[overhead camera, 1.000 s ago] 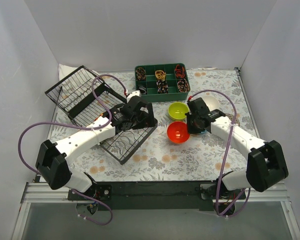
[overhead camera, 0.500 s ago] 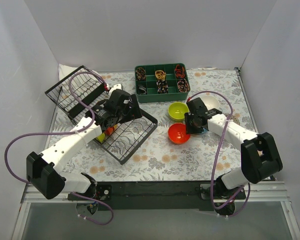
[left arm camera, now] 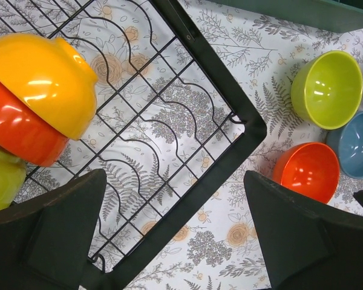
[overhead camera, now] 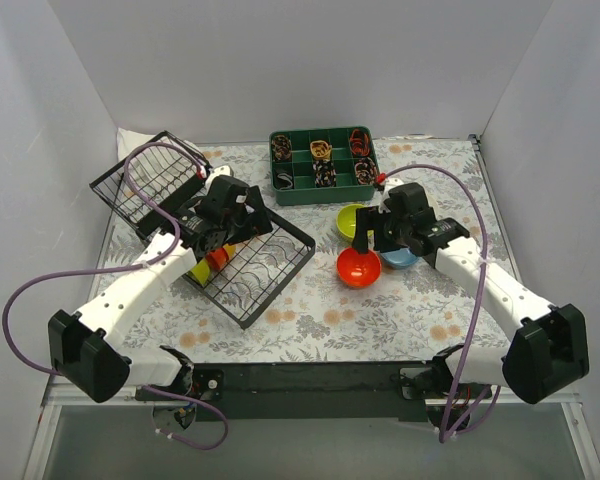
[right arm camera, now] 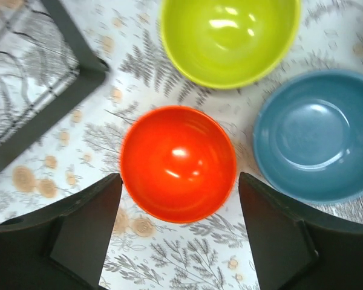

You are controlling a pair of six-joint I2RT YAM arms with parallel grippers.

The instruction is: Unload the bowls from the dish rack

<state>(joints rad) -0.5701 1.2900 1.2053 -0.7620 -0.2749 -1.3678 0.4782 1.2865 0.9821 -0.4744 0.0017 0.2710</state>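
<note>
Slippage threatened the glossy yellow-orange, red-orange and lime bowls [left arm camera: 42, 78] nested at the left edge of the black wire dish rack [left arm camera: 193, 190], where the wide-open, empty left claw [left arm camera: 175, 232] might catch several rims together, while the right claw [right arm camera: 178, 235] gaped empty over an orange-red bowl [right arm camera: 177, 163] on the tabletop [left arm camera: 230, 241].

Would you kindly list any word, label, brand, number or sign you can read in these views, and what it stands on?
There is none to read: the lime bowl, orange-red bowl, blue bowl, dish rack, green divided tray and floral tablecloth carry no lettering in any view.
</note>
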